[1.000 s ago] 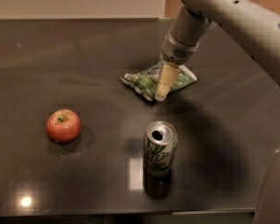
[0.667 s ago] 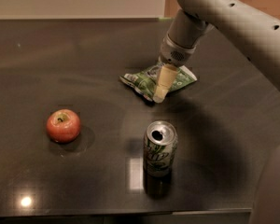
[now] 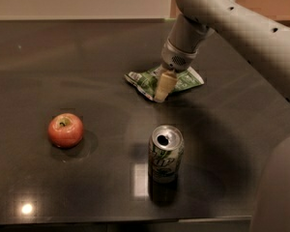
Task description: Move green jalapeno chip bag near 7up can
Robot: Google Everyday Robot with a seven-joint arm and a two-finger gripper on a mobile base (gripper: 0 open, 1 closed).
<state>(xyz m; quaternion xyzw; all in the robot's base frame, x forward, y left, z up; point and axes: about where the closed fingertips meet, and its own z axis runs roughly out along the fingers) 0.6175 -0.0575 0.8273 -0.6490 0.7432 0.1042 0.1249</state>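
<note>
The green jalapeno chip bag [image 3: 182, 80] lies flat and crumpled on the dark table, at the centre back. My gripper [image 3: 161, 94] comes down from the upper right and rests on the bag's middle, its cream tip at the bag's front edge. The 7up can [image 3: 165, 153] stands upright and open in front of the bag, about a can's height nearer to the camera and apart from it.
A red apple [image 3: 65, 129] sits at the left of the table [image 3: 63, 62]. My grey arm [image 3: 241, 28] crosses the upper right. A grey part of the robot [image 3: 280, 192] fills the lower right corner. The table's front edge runs along the bottom.
The gripper and arm have shifted slightly to the left over the bag. The bag, can and apple stay where they were.
</note>
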